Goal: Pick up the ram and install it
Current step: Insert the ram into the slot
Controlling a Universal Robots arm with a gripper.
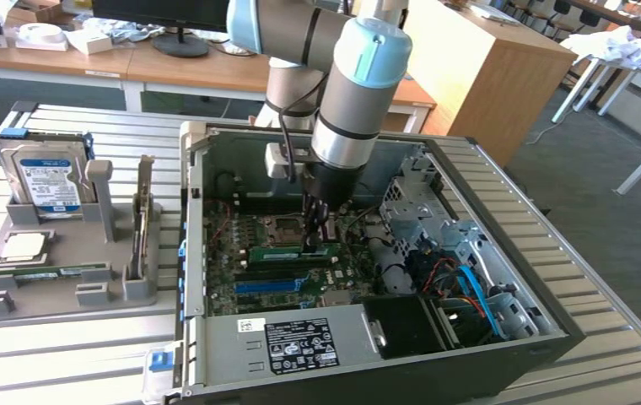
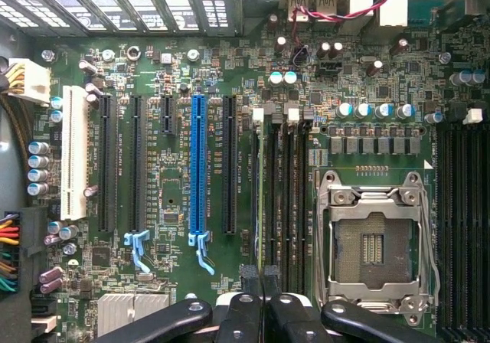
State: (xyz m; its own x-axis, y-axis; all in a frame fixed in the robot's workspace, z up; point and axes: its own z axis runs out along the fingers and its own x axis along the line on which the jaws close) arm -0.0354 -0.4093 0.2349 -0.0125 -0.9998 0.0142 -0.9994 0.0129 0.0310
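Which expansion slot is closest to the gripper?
The long black slot between the blue slot and the memory slots; every other one lies farther from the gripper.

Case (image 1: 512, 236) on table (image 1: 73, 363); stand (image 1: 67, 257) at exterior view's left, hard drive (image 1: 48, 177) upright in it; ram (image 1: 290, 251) inside case.

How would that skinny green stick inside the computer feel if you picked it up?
The ram is a long, thin board, so probably light and stiff, not floppy. It stands on its edge, so a sideways push might snap it.
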